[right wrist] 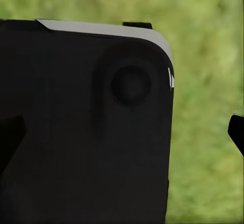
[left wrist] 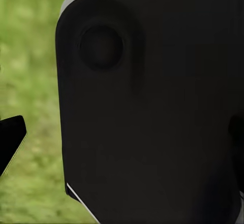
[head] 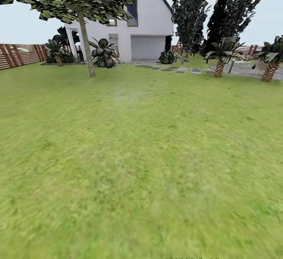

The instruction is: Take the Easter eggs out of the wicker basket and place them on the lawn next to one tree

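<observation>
Right now I am rolling across the lawn (head: 141, 165), which spreads wide ahead of my stowed arms. Far beyond it stands the white house (head: 149, 19), with the slatted fence (head: 21, 55) off to my left side. Nearer, left of centre, rises the tree (head: 87, 47) with the pale trunk, a fair spot for laying eggs. My left pincer (left wrist: 10, 142) and right pincer (right wrist: 236, 132) are tucked against my dark body for travel, well away from all of this; I cannot tell their spread. Basket and eggs lie somewhere outside my sight.
</observation>
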